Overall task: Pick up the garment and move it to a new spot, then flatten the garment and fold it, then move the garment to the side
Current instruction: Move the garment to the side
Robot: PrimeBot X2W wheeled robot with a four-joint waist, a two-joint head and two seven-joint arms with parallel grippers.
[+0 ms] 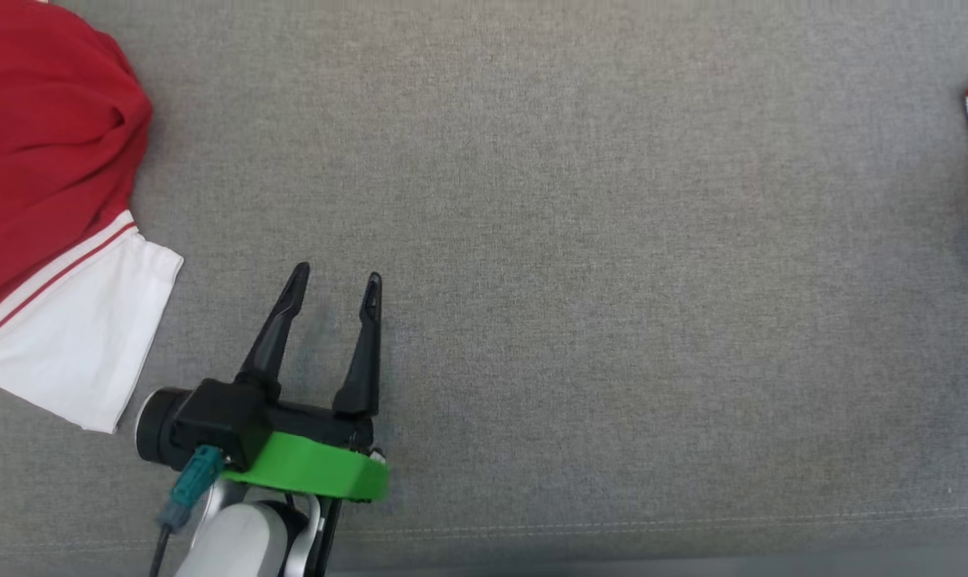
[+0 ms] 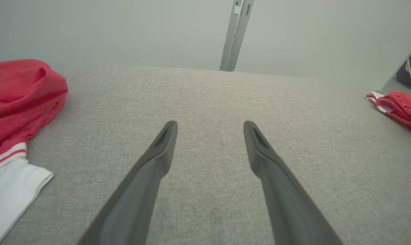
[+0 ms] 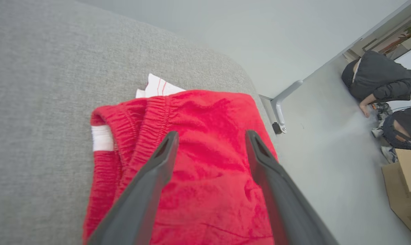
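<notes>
The right gripper (image 3: 211, 133) hangs with its two dark fingers spread wide above the folded red garment (image 3: 205, 177), gripping nothing. The garment lies at the far right end of the grey fabric surface (image 1: 612, 240), close to its edge. The right wrist view gives the only close look: a gathered elastic waistband, a white patch at the fold and a white, red-striped layer peeking out beneath. It also takes in the floor beyond, with a metal table leg (image 3: 280, 105), a person (image 3: 375, 76) in dark clothes crouching and a cardboard box (image 3: 408, 183).

From the head, that garment is a mere sliver of red and white at the right border. This view shows the left gripper (image 1: 336, 274) at lower left, fingers apart and empty over bare fabric, well away from it. Beside that gripper, at the left border, lies another red garment (image 1: 43, 160) with a striped band and a white panel. The left wrist view places both garments at opposite ends of the surface, with an upright metal post (image 2: 236, 34) behind.
</notes>
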